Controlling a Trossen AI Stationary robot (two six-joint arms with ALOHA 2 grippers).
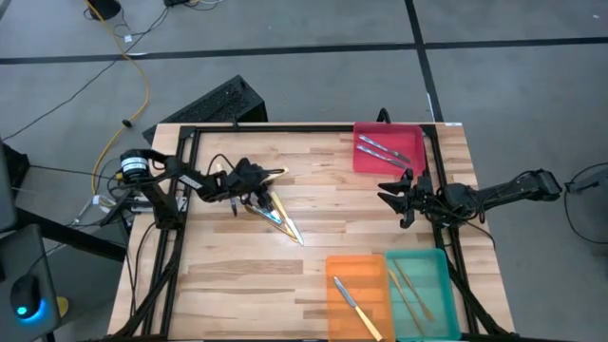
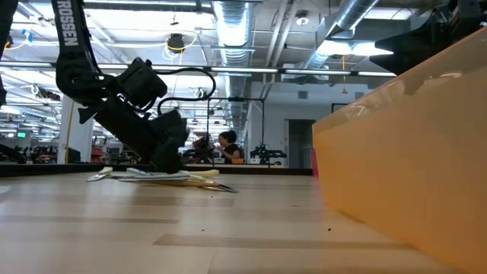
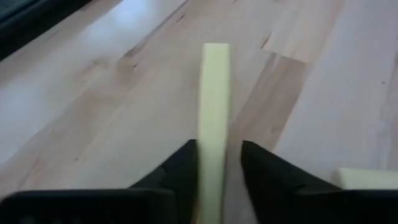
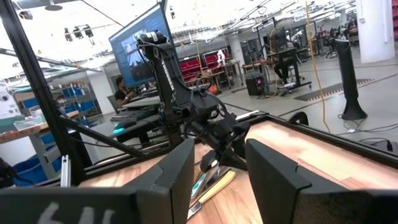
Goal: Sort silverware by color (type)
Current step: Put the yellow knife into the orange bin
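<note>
The left gripper (image 1: 255,186) is down on the pile (image 1: 271,207) on the table (image 1: 237,275), its fingers (image 3: 180,171) narrow around one yellow handle (image 3: 213,93). More silverware waits there. The arm (image 2: 72,46) reads "TROSSEN". The orange tray (image 1: 356,294), teal tray (image 1: 418,290) and red tray (image 1: 388,150) hold a few pieces. The right gripper (image 1: 394,195) waits, half open, empty.
</note>
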